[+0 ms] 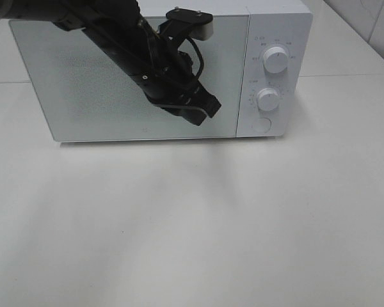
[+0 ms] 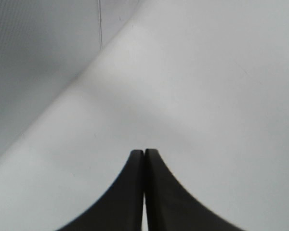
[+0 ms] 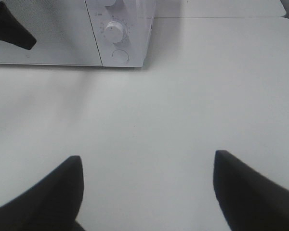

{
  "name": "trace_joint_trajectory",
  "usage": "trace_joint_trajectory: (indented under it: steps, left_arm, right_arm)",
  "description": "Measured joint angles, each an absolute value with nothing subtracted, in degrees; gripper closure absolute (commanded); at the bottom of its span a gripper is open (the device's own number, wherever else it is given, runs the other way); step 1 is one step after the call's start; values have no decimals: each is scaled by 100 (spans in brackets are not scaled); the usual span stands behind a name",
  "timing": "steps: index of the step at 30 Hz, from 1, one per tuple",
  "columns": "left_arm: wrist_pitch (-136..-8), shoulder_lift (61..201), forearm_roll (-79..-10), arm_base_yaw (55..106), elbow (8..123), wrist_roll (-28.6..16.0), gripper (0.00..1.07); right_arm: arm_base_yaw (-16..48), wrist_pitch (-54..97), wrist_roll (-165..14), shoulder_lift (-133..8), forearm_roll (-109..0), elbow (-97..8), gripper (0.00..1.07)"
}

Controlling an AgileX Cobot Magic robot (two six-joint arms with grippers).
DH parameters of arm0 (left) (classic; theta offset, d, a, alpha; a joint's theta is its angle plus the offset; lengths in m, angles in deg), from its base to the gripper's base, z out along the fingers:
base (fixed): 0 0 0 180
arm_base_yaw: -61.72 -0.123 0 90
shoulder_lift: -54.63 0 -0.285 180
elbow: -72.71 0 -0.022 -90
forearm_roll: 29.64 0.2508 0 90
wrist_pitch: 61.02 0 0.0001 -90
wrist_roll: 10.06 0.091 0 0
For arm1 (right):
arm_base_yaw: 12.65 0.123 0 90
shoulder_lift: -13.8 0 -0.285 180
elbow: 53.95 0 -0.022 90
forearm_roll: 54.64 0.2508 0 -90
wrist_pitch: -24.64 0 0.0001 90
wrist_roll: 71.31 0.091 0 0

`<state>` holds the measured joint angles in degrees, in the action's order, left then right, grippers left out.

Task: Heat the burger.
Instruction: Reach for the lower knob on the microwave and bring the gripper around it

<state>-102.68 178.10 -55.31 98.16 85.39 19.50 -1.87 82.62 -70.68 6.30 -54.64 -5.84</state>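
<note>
In the high view the white microwave (image 1: pixel 278 25) stood at the 12 o'clock edge of the pale table (image 1: pixel 192 224), its frosted door (image 1: pixel 70 83) shut; the upper dial (image 1: pixel 275 61), the lower dial (image 1: pixel 268 99) and the round button (image 1: pixel 261 125) sat in a column on the door's 3 o'clock side; the left gripper (image 1: pixel 208 109) slanted down from 10 o'clock across the door front, its jaws pressed together with nothing between them; the right gripper (image 3: pixel 147 156) hung over bare table at the microwave's 5 o'clock, its jaws spread wide and holding nothing; the burger showed in no view, and where it lay could not be told.
</note>
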Motion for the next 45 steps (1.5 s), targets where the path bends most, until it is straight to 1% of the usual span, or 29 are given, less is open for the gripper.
trace_joint_trajectory:
  steps: [2,3,4,5,6,7,8,11,13,15,16,18,19,21,22,23,25,26,27,29,31,34,35,37,39,40,41,43,45]
  left_arm:
    - [-11018,17546,-4683,9816,8539,776,106]
    - [-11018,17546,-4683,9816,8539,776,106]
    - [-11190,17471,-4442,9816,8539,512,106]
    - [-11459,17328,-4047,9816,8539,65,106]
    - [-11459,17328,-4047,9816,8539,65,106]
    - [-11694,17179,-3737,9787,8539,-336,106]
    - [-11820,17093,-3623,9759,8539,-456,106]
    - [-12118,16933,-3491,9655,8539,-571,106]
    - [-12600,16732,-3422,9449,8539,-640,106]
    - [-12726,16687,-3422,9380,8539,-651,106]
    - [-12955,16543,-3405,9214,8539,-651,106]
    - [-12989,16452,-3394,9145,8516,-651,106]
    - [-13029,16228,-3388,8956,8430,-651,106]
    - [-13041,16136,-3388,8853,8361,-651,106]
    - [-13046,15902,-3394,8653,8178,-668,106]
    - [-13046,15902,-3394,8653,8178,-668,106]
    - [-13046,15489,-3388,8292,7800,-668,106]
    - [-13046,15489,-3388,8292,7800,-668,106]
    - [-13046,15151,-3377,8045,7496,-668,106]
    - [-13046,14968,-3359,7931,7313,-668,106]
    - [-13052,14383,-3325,7679,6711,-668,106]
    - [-13052,13971,-3291,7564,6321,-668,106]
    - [-13058,13489,-3268,7524,5926,-668,106]
    - [-13058,13243,-3262,7524,5703,-668,106]
    - [-13069,12584,-3262,7524,5112,-668,106]
    - [-13069,12584,-3262,7524,5112,-668,106]
    - [-13075,12051,-3262,7524,4734,-668,106]
    - [-13075,11771,-3262,7524,4597,-668,106]
    - [-13087,11003,-3262,7524,4190,-640,106]
  right_arm:
    - [-187,8262,-7068,630,-5464,-584,36]
    - [-187,8262,-7068,630,-5464,-584,36]
    - [-187,8262,-7068,630,-5464,-584,36]
    - [-187,8262,-7068,630,-5464,-584,36]
    - [-187,8262,-7068,630,-5464,-584,36]
    - [-187,8262,-7068,630,-5464,-584,36]
    - [-187,8262,-7068,630,-5464,-584,36]
    - [-187,8262,-7068,630,-5464,-584,36]
    - [-187,8262,-7068,630,-5464,-584,36]
    - [-187,8262,-7068,630,-5464,-584,36]
    - [-187,8262,-7068,630,-5464,-584,36]
    - [-187,8262,-7068,630,-5464,-584,36]
    - [-187,8262,-7068,630,-5464,-584,36]
    - [-187,8262,-7068,630,-5464,-584,36]
    - [-187,8262,-7068,630,-5464,-584,36]
    - [-187,8262,-7068,630,-5464,-584,36]
    - [-187,8262,-7068,630,-5464,-584,36]
    - [-187,8262,-7068,630,-5464,-584,36]
    - [-187,8262,-7068,630,-5464,-584,36]
    - [-187,8262,-7068,630,-5464,-584,36]
    - [-187,8262,-7068,630,-5464,-584,36]
    - [-187,8262,-7068,630,-5464,-584,36]
    - [-187,8262,-7068,630,-5464,-584,36]
    - [-187,8262,-7068,630,-5464,-584,36]
    - [-187,8262,-7068,630,-5464,-584,36]
    - [-187,8262,-7068,630,-5464,-584,36]
    - [-187,8262,-7068,630,-5464,-584,36]
    - [-187,8262,-7068,630,-5464,-584,36]
    - [-187,8262,-7068,630,-5464,-584,36]
